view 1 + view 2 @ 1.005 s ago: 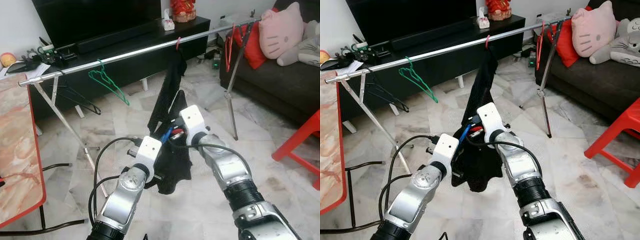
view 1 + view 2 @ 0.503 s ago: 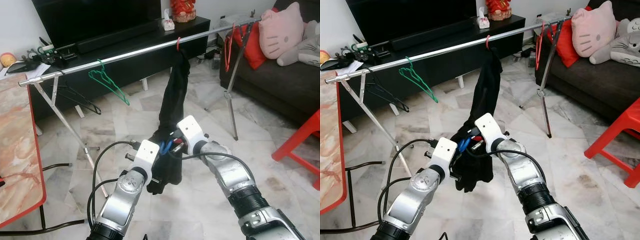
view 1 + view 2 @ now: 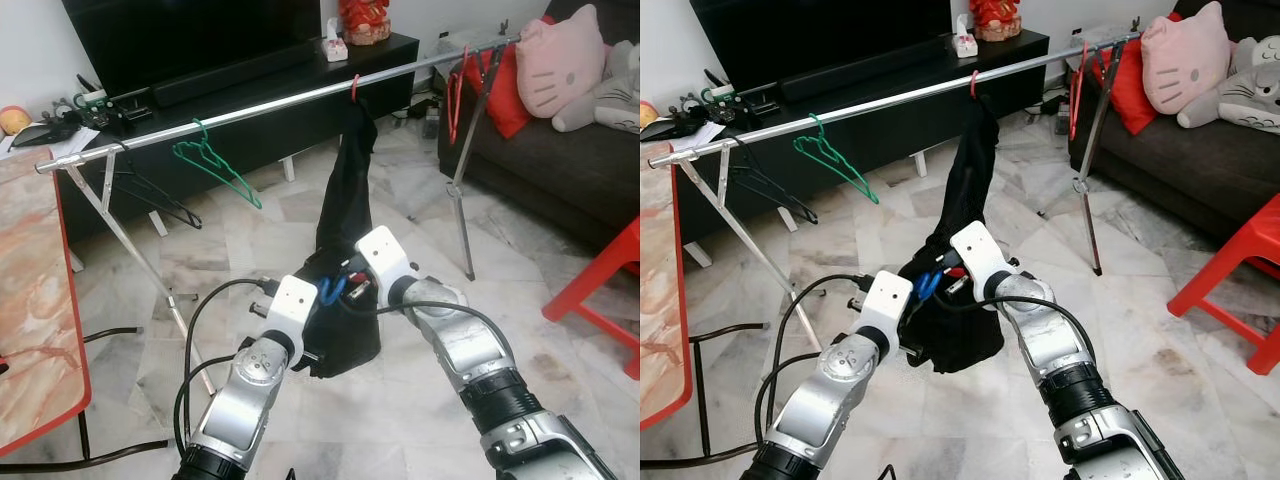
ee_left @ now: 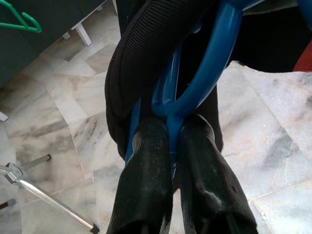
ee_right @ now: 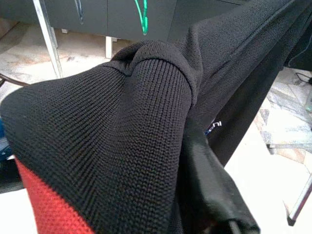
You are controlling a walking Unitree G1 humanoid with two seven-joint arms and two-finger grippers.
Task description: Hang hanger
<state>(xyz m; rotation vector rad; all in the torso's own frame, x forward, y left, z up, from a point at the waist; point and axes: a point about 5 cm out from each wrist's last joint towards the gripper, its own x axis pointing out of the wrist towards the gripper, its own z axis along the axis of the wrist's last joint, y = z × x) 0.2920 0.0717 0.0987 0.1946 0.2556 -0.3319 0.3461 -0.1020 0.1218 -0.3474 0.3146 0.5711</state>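
Below the rail (image 3: 270,106), your left gripper (image 4: 168,146) clenched the blue hanger (image 4: 195,78) in the black garment (image 3: 345,210), right gripper (image 5: 209,195) gripping cloth; you hadn't hung it yet.

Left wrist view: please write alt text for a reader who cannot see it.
The left hand has its two black fingers shut on a blue hanger, with a black garment draped over the hanger. Behind lies a marble floor, with a green hanger at one corner.
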